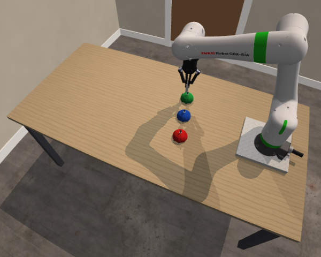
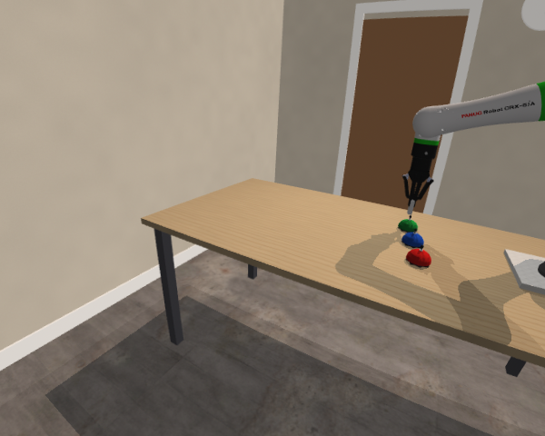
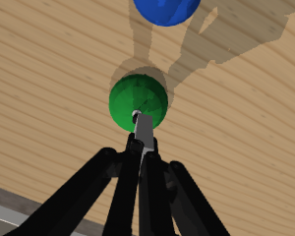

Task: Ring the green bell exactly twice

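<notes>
Jaws fully closed on nothing, gripper (image 3: 144, 129) pointing down with fingertips right at the button atop the green bell (image 1: 186, 97). Green bell is at the far end of a row with blue bell (image 1: 183, 115) and red bell (image 1: 180, 135) on the wooden table (image 1: 72, 110).

On your long wooden table (image 1: 85, 91), three dome-shaped bells stand in a short row: the green bell (image 1: 186, 97) farthest from the near edge, the blue bell (image 1: 183, 115) in the middle, the red bell (image 1: 180, 135) nearest. The closed tool (image 1: 187, 89) hangs directly above the green bell. The arm's square base plate (image 1: 247, 124) lies to their right.
</notes>
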### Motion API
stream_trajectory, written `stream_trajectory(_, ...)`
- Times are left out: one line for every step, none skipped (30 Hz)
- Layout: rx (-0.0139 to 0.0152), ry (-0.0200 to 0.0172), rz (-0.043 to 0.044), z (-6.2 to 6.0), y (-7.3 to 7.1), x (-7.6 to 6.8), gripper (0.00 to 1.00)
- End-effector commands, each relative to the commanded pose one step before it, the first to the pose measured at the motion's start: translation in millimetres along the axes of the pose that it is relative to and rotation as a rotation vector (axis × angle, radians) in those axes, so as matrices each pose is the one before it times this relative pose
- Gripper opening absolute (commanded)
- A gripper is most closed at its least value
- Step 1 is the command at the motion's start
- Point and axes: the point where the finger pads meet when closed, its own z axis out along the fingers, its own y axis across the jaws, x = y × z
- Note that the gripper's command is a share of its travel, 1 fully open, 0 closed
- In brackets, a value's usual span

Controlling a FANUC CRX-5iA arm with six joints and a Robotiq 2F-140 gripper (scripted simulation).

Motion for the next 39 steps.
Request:
stream_trajectory(-0.00040, -0.00025, 0.00002, -0.22, 0.16, -0.08, 0.00)
stream_trajectory(0.00000, 0.00000, 0.00000, 0.00, 0.00, 0.00, 0.00)
stream_trajectory(0.00000, 0.00000, 0.00000, 0.00, 0.00, 0.00, 0.00)
stream_trajectory(0.00000, 0.00000, 0.00000, 0.00, 0.00, 0.00, 0.00)
stream_trajectory(0.00000, 0.00000, 0.00000, 0.00, 0.00, 0.00, 0.00)
stream_trajectory(0.00000, 0.00000, 0.00000, 0.00, 0.00, 0.00, 0.00)
stream_trajectory(0.00000, 0.00000, 0.00000, 0.00, 0.00, 0.00, 0.00)
stream_trajectory(0.00000, 0.00000, 0.00000, 0.00, 0.00, 0.00, 0.00)
stream_trajectory(0.00000, 0.00000, 0.00000, 0.00, 0.00, 0.00, 0.00)
stream_trajectory(0.00000, 0.00000, 0.00000, 0.00, 0.00, 0.00, 0.00)
stream_trajectory(0.00000, 0.00000, 0.00000, 0.00, 0.00, 0.00, 0.00)
stream_trajectory(0.00000, 0.00000, 0.00000, 0.00, 0.00, 0.00, 0.00)
stream_trajectory(0.00000, 0.00000, 0.00000, 0.00, 0.00, 0.00, 0.00)
stream_trajectory(0.00000, 0.00000, 0.00000, 0.00, 0.00, 0.00, 0.00)
stream_trajectory(0.00000, 0.00000, 0.00000, 0.00, 0.00, 0.00, 0.00)
stream_trajectory(0.00000, 0.00000, 0.00000, 0.00, 0.00, 0.00, 0.00)
stream_trajectory(0.00000, 0.00000, 0.00000, 0.00, 0.00, 0.00, 0.00)
stream_trajectory(0.00000, 0.00000, 0.00000, 0.00, 0.00, 0.00, 0.00)
stream_trajectory(0.00000, 0.00000, 0.00000, 0.00, 0.00, 0.00, 0.00)
stream_trajectory(0.00000, 0.00000, 0.00000, 0.00, 0.00, 0.00, 0.00)
stream_trajectory(0.00000, 0.00000, 0.00000, 0.00, 0.00, 0.00, 0.00)
stream_trajectory(0.00000, 0.00000, 0.00000, 0.00, 0.00, 0.00, 0.00)
stream_trajectory(0.00000, 0.00000, 0.00000, 0.00, 0.00, 0.00, 0.00)
stream_trajectory(0.00000, 0.00000, 0.00000, 0.00, 0.00, 0.00, 0.00)
stream_trajectory(0.00000, 0.00000, 0.00000, 0.00, 0.00, 0.00, 0.00)
stream_trajectory(0.00000, 0.00000, 0.00000, 0.00, 0.00, 0.00, 0.00)
stream_trajectory(0.00000, 0.00000, 0.00000, 0.00, 0.00, 0.00, 0.00)
stream_trajectory(0.00000, 0.00000, 0.00000, 0.03, 0.00, 0.00, 0.00)
stream_trajectory(0.00000, 0.00000, 0.00000, 0.17, 0.00, 0.00, 0.00)
stream_trajectory(0.00000, 0.00000, 0.00000, 0.39, 0.00, 0.00, 0.00)
stream_trajectory(0.00000, 0.00000, 0.00000, 0.64, 0.00, 0.00, 0.00)
stream_trajectory(0.00000, 0.00000, 0.00000, 0.88, 0.00, 0.00, 0.00)
stream_trajectory(0.00000, 0.00000, 0.00000, 1.07, 0.00, 0.00, 0.00)
stream_trajectory(0.00000, 0.00000, 0.00000, 1.20, 0.00, 0.00, 0.00)
stream_trajectory(0.00000, 0.00000, 0.00000, 1.25, 0.00, 0.00, 0.00)
stream_trajectory(0.00000, 0.00000, 0.00000, 1.20, 0.00, 0.00, 0.00)
stream_trajectory(0.00000, 0.00000, 0.00000, 1.08, 0.00, 0.00, 0.00)
stream_trajectory(0.00000, 0.00000, 0.00000, 0.88, 0.00, 0.00, 0.00)
stream_trajectory(0.00000, 0.00000, 0.00000, 0.64, 0.00, 0.00, 0.00)
